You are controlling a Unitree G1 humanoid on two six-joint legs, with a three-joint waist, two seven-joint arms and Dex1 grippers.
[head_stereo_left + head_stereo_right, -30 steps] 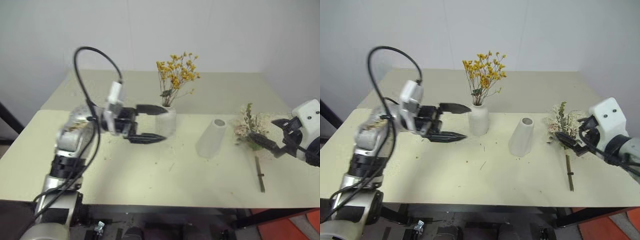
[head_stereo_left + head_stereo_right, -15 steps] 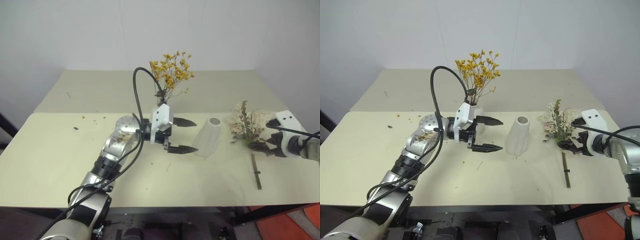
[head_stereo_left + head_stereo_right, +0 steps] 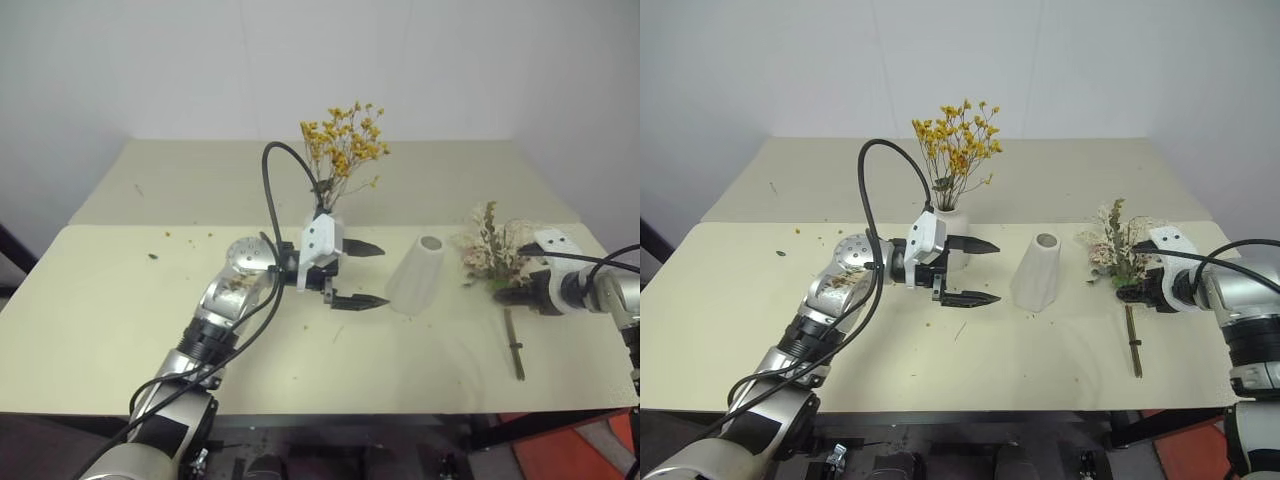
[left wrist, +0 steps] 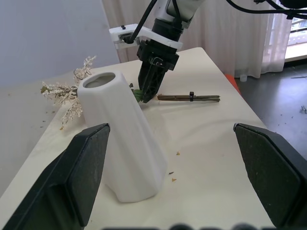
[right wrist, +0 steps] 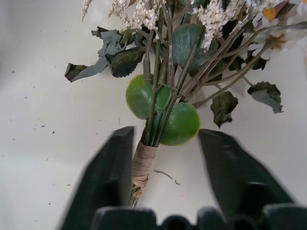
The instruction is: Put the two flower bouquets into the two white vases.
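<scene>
A spray of tiny yellow flowers [image 3: 345,140] stands in the short white vase [image 3: 952,214], which is mostly hidden behind my left gripper [image 3: 385,276]. That gripper is open and level, its tips just short of the empty cone-shaped white vase [image 3: 415,275], which stands upright. The larger bouquet [image 3: 490,250] of cream sprigs and green leaves lies flat at the table's right, its long stem [image 3: 514,345] towards the front edge. My right gripper [image 5: 168,134] is down over its wrapped stem [image 5: 141,165]. One finger stands on each side of the stem, with a gap left on one side.
The cream table [image 3: 120,320] carries scattered flower crumbs, and a seam runs across it behind the vases. A black cable [image 3: 268,190] loops above my left wrist. The bouquet lies close to the table's right edge.
My left gripper moved right from beside the short vase to just short of the cone vase. My right gripper came down over the larger bouquet's stem and its fingers narrowed.
</scene>
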